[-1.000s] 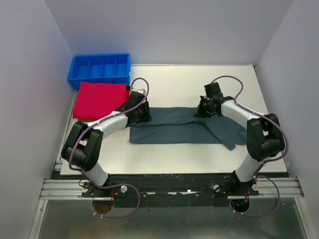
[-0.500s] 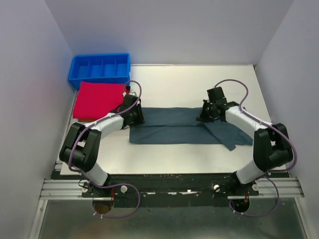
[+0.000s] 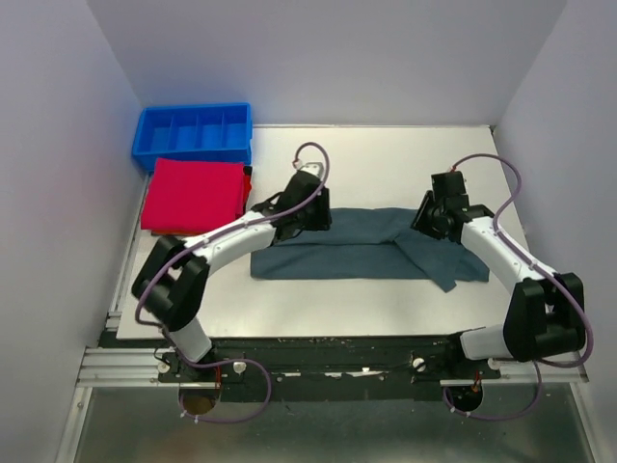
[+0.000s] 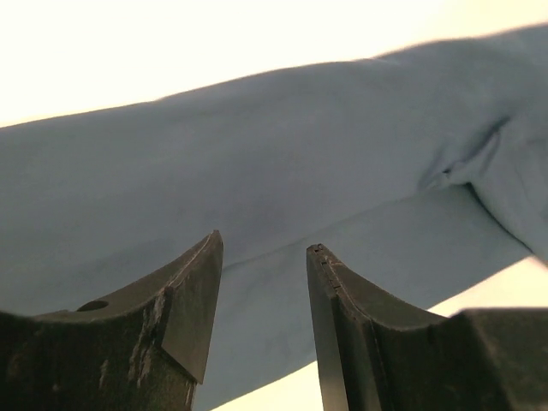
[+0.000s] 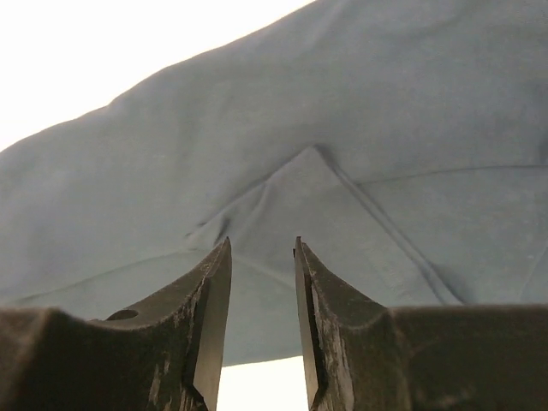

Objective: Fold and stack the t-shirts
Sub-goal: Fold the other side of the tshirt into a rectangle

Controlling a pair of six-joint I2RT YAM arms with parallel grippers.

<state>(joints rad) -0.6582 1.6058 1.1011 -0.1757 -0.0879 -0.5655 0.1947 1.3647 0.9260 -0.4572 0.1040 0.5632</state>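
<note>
My left gripper point(image 4: 261, 244) and right gripper point(image 5: 263, 244) hang empty, jaws apart, over the grey shirt point(image 3: 357, 253), a strip mid-table; red shirt point(image 3: 193, 193) lies folded far left; next, I judge, grip an end for the crosswise fold.

The grey shirt point(image 3: 352, 253) under both grippers is soft, matt cloth, creased and seamed just ahead of the right gripper point(image 5: 262, 244). That gripper's fingers point(image 5: 210, 317) are dark, matt and hard, like plastic, with pale scuffs on the inner faces. The left gripper point(image 4: 264, 244) has 2 fingers point(image 4: 184, 308), the left one more scratched. Left of it, the red shirt point(image 3: 193, 193) is matt cloth too. The tray point(image 3: 193, 152) is smooth blue plastic. The table point(image 3: 386, 159) is smooth and pale, with a dull sheen.
</note>
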